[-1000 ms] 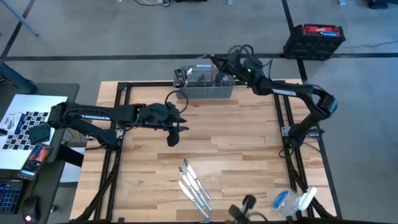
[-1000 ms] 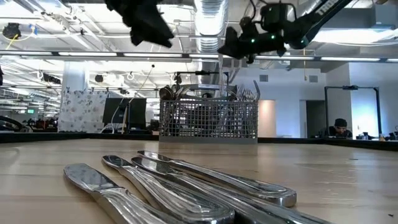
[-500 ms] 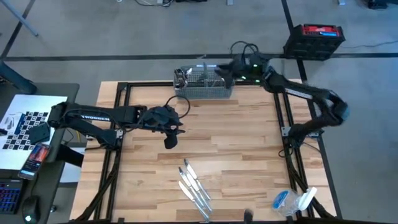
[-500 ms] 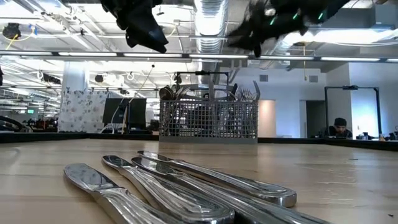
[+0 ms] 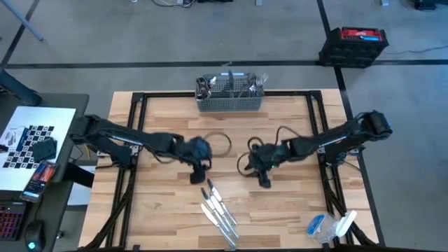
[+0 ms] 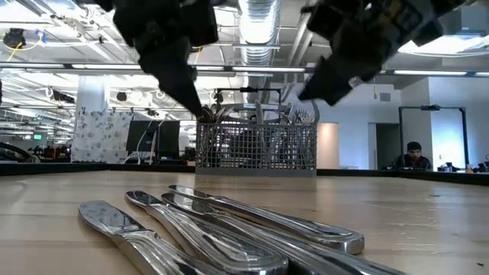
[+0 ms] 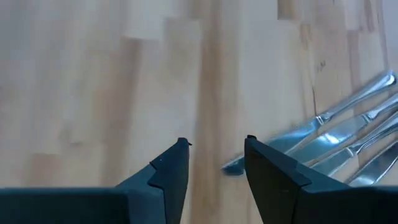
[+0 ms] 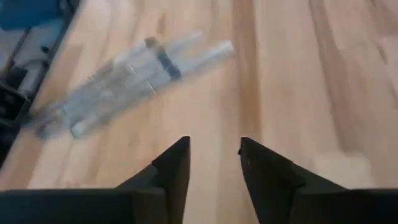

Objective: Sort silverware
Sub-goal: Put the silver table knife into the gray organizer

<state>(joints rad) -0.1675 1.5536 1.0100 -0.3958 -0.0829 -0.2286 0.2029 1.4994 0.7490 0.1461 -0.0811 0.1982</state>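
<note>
Nearest the front edge of the wooden counter (image 5: 280, 203), four table knives (image 5: 218, 208) are laid side by side, touching or nearly so, slim, shiny silver metal with rounded handles and bright reflections along their blades. Just behind them, the left hand (image 5: 195, 176) is held over the counter with its fingers parted and nothing between them; in its wrist view the knife tips are seen just beside one finger. The right hand (image 5: 264, 180) is found beside it over bare wood, released and empty. At the far edge, one grey wire-mesh basket (image 5: 229, 96) is stood, with forks and spoons (image 5: 241, 87) upright inside; their number cannot be counted.
</note>
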